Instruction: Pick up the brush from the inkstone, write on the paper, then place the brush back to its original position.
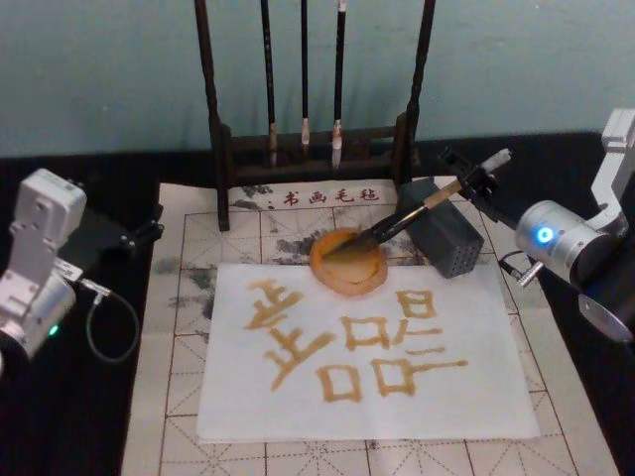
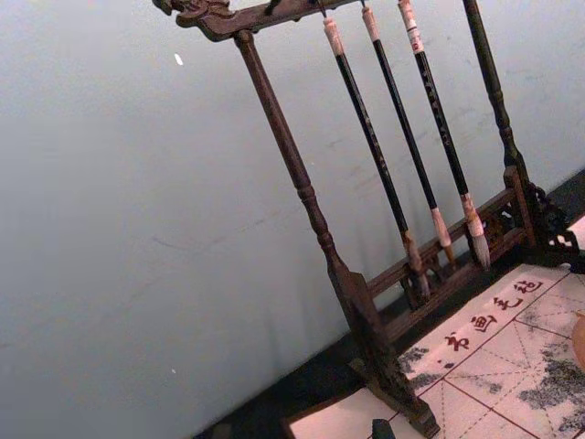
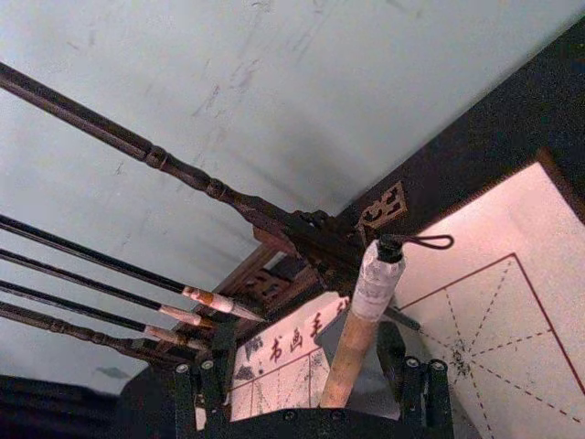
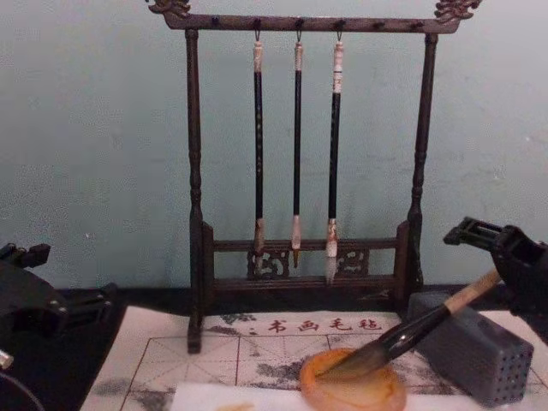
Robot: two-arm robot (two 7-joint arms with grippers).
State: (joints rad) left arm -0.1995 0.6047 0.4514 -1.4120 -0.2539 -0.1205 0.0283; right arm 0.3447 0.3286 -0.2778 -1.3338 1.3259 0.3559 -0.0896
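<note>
The brush lies slanted, its dark bristles resting in the round amber inkstone and its tan handle leaning over the grey block. My right gripper sits around the upper handle, just below the white end cap. In the right wrist view its fingers stand apart on either side of the handle, open, with gaps showing. The white paper in front of the inkstone carries several amber characters. The chest view shows the brush on the inkstone. My left gripper is parked at the far left.
A dark wooden brush stand with three thin hanging brushes rises behind the inkstone. The cream gridded felt mat lies under the paper. The grey holed block stands right of the inkstone, below my right gripper.
</note>
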